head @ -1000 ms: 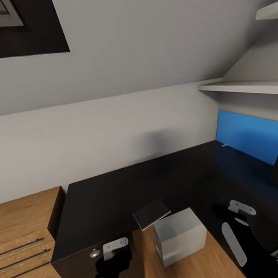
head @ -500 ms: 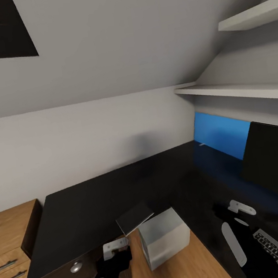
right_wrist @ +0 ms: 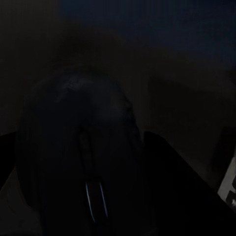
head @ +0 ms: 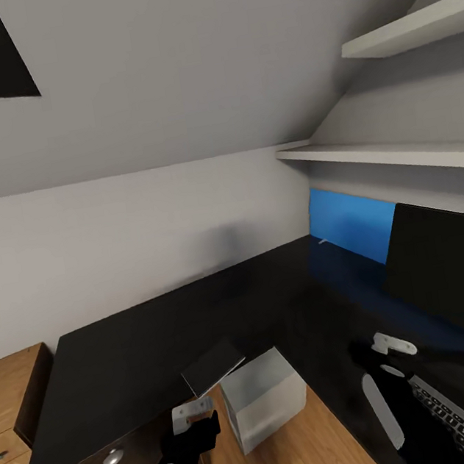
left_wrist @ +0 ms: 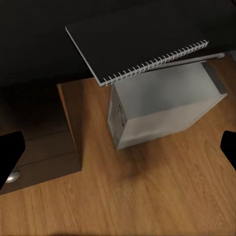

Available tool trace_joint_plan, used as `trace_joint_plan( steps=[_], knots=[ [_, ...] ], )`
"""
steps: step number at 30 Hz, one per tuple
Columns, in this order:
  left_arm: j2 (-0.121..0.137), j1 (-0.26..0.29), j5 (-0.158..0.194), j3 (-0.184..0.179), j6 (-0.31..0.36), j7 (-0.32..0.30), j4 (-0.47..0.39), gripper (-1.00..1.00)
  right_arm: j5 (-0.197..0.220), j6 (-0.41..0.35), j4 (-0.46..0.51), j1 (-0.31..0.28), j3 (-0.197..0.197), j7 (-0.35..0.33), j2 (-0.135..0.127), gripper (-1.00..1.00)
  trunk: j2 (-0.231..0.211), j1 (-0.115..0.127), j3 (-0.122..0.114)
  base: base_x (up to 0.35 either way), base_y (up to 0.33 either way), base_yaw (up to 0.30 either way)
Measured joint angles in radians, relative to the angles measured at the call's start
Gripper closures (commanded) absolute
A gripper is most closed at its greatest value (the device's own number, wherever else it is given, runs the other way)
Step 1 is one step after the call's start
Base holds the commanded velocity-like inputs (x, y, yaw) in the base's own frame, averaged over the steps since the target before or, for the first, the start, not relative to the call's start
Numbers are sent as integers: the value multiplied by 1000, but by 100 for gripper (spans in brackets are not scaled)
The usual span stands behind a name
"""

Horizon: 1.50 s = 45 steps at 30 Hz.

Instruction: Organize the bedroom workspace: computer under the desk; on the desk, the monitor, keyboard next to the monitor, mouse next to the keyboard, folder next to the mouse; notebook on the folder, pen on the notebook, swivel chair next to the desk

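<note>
Head view shows the black desk (head: 165, 331) with the monitor (head: 450, 270) standing at its right end and the keyboard (head: 461, 424) in front of it. The right gripper (head: 394, 345) is low over the desk beside the keyboard; its wrist view is very dark, but the mouse (right_wrist: 81, 162) sits right between its fingers, so it looks to be clamped on it, though I cannot tell for sure. The left gripper (head: 192, 410) hangs with jaws apart, holding nothing, over the wood floor (left_wrist: 147, 196) near the computer (left_wrist: 162, 105). The notebook (left_wrist: 137, 42) juts out over the desk edge, above the computer. To do this step well, I would set the mouse flat just beside the keyboard, leaving bare desk next to it for the folder
</note>
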State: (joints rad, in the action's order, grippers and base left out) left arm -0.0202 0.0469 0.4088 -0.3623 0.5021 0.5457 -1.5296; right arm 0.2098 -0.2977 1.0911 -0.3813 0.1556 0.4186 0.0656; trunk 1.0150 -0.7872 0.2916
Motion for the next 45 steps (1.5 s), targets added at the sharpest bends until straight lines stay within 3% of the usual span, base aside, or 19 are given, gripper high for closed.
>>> trace_joint_plan(
  steps=[6, 9, 25, 34, 38, 45],
  knots=[
    [0, 0, 0, 0, 0, 0, -1, -100, -101, -3, -74, -4, -7, 3, 0, 100, 0, 0, 0, 0, 0, 0],
    [0, 1, 0, 0, 1, 0, -1, -100, -121, -5, -114, -8, -7, 4, 0, 100, 0, 0, 0, 0, 0, 0],
    [-3, 0, 4, 1, 2, 0, -34, -100, -151, -7, -215, -31, -8, 9, 0, 100, 0, 0, 0, 0, 0, 0],
    [-3, 0, 5, -12, 2, 0, -37, -100, -167, -5, -224, -35, -9, 10, 1, 100, 0, 0, 0, 0, 0, 0],
    [-3, 0, 5, -44, 2, 1, -38, -100, -167, -4, -224, -35, -9, 10, 1, 100, 28, -15, 12, 0, 0, 0],
    [-2, 0, 4, -52, 2, 1, -38, -100, -167, 5, -219, -35, -8, 6, 0, 100, 77, -42, 34, 0, 0, 0]
  ],
)
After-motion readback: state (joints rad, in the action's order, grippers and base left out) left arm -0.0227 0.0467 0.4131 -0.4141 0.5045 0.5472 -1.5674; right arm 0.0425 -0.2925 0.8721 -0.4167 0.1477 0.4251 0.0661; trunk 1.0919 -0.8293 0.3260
